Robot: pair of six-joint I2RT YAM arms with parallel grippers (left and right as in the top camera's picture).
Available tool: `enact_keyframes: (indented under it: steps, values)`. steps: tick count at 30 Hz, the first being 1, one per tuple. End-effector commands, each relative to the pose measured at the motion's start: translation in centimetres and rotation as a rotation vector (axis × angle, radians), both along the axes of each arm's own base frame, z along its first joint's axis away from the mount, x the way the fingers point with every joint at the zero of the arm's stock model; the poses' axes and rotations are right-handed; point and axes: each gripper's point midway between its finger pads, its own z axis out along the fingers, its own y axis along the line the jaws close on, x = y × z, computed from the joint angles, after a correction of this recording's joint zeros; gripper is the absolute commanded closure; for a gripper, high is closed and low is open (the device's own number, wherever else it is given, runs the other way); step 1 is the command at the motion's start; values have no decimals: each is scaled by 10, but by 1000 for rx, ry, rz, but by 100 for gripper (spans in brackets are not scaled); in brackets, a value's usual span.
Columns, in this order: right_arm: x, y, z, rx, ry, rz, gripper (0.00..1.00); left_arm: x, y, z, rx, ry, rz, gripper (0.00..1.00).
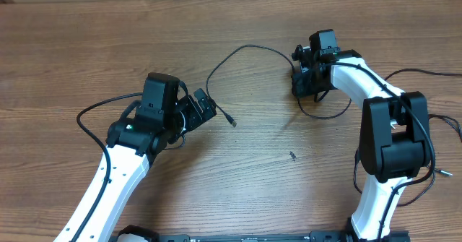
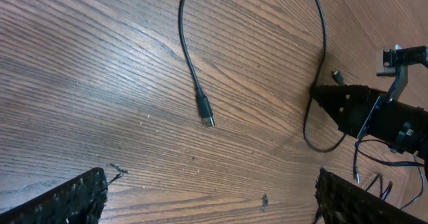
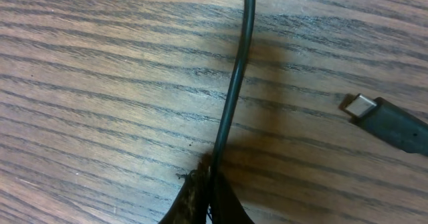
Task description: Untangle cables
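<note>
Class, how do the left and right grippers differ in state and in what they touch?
The left gripper stands wide open and holds nothing; the right gripper is shut on a thin black cable. The left gripper is apart from that cable, whose plug lies ahead of it; the right gripper touches it. Only the right one sits low over the wooden table.

- the table (image 1: 86, 40): brown wood, with fine dark grain lines along it; a few small dark specks
- the cable (image 1: 245, 48): thin and black; its plug (image 2: 208, 121) ends in a silver tip
- the second plug (image 3: 394, 127): dark grey body; silver tip
- the left arm (image 1: 115, 184) and the right arm (image 1: 372, 202): white shells; black joints
- the left finger pads (image 2: 73, 197): black, with a fine dotted texture
</note>
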Motion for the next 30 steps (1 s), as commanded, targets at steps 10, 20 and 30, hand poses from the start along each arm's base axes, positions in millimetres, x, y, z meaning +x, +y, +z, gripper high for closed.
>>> enact_keyframes:
  steps: [10,20,30]
  values:
    - [25,28,72,142,-45,36,96,1,-2,5,2,-18,-6,0]
    - [53,41,175,223,-272,76,90,1,-2,5,2,-18,-6,1]
    - [79,18,115,9,-297,184,28,1,-2,5,1,-18,-6,0]
